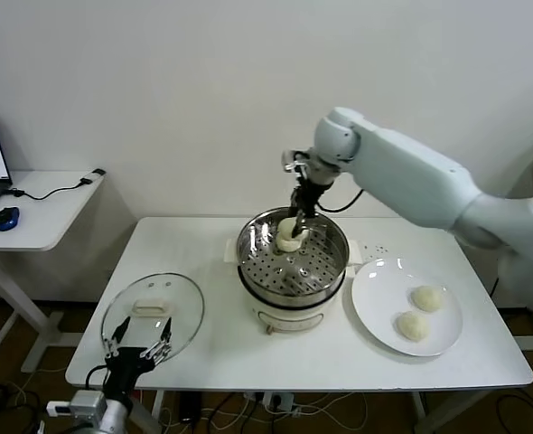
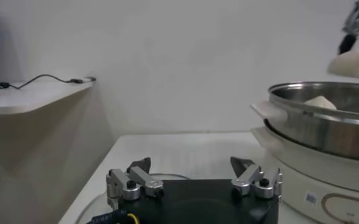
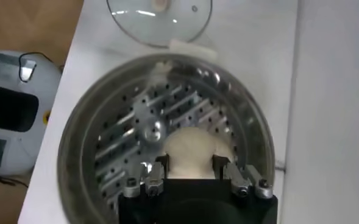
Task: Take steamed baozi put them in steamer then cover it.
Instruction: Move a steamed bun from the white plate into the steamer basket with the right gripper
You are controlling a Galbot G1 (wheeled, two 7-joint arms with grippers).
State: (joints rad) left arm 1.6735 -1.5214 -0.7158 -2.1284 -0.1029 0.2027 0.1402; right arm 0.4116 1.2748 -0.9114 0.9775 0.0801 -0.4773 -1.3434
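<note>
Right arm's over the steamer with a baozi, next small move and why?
Probably lower a little, then open: the right gripper holds a baozi over the steamer, apparently above its perforated floor. One bun already lies inside; two wait on the plate.

Even, diffuse indoor light fills the room, casting only soft, faint shadows on the white table [image 1: 203, 357] and the pale wall behind it. Bright reflections streak the polished wall of the steamer [image 1: 257, 249] and glint across the glass cover [image 1: 181, 312] near the tabletop's front left corner. Both wrist views are soft, with the perforated steamer floor [image 3: 136, 131] smeared by glare and the distant shelf [image 2: 39, 94] hazy.
</note>
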